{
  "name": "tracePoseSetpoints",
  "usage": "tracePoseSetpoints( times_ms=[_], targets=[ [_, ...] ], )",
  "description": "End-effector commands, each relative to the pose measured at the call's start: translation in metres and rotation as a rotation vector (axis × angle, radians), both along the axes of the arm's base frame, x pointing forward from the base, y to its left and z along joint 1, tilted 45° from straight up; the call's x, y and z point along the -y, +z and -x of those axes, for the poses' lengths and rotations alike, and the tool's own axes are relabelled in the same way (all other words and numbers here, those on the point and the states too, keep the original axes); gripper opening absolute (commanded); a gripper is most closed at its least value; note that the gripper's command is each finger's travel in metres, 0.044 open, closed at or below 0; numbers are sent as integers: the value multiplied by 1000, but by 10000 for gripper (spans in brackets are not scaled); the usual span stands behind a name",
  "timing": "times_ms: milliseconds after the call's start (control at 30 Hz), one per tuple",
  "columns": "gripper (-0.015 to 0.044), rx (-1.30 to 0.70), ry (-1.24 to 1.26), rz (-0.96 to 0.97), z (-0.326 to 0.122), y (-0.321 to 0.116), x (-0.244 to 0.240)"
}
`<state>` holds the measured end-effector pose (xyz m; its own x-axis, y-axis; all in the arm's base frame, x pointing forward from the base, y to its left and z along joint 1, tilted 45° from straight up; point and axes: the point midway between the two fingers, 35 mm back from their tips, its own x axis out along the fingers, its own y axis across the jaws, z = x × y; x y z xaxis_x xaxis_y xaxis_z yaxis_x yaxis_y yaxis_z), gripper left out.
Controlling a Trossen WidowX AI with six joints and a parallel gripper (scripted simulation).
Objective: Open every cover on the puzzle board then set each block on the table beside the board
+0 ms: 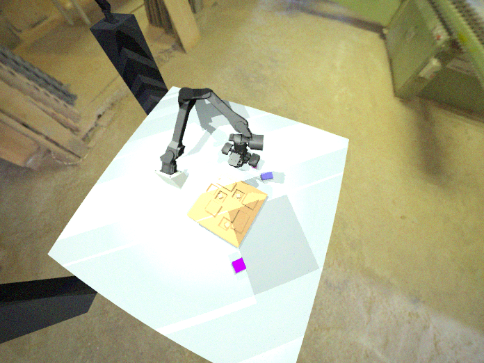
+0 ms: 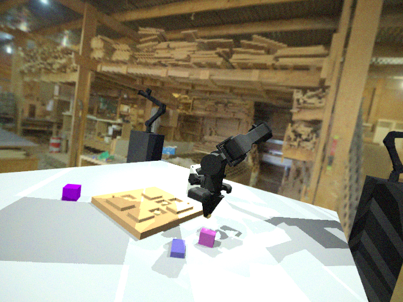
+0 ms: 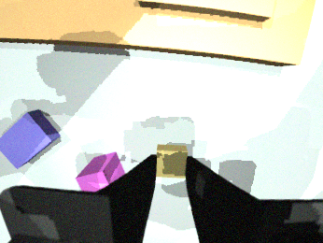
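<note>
My gripper (image 2: 207, 214) (image 3: 171, 161) is shut on a small yellow block (image 3: 172, 165) and holds it above the table, off the board's near edge in the wrist view. The wooden board (image 1: 234, 238) (image 2: 162, 227) (image 3: 70, 28) shows several raised covers, beside uncovered wells. No coloured block shows in these wells; small pale shapes in some are unclear. A magenta block (image 2: 207, 237) (image 3: 100, 174) and a blue block (image 1: 266, 175) (image 2: 178, 248) (image 3: 23, 140) rest on the table off one side. A purple block (image 1: 238, 265) (image 2: 70, 192) rests off another side.
The arm's pale base (image 1: 175, 179) stands on the table to the left of the board in the top view. The magenta block is close to the gripper's left finger in the wrist view, with the blue block farther left. Dark pedestals stand beyond the table edges.
</note>
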<state>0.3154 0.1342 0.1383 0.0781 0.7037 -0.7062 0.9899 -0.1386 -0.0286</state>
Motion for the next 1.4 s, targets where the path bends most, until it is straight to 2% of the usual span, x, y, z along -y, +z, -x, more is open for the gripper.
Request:
tracePoseSetpoints(
  times_ms=[0, 1067, 1367],
  targets=[
    [80, -14, -2, 3, 2, -9, -6],
    [80, -14, -3, -5, 4, -35, -35],
    [316, -4, 1, -9, 2, -32, -34]
  ],
)
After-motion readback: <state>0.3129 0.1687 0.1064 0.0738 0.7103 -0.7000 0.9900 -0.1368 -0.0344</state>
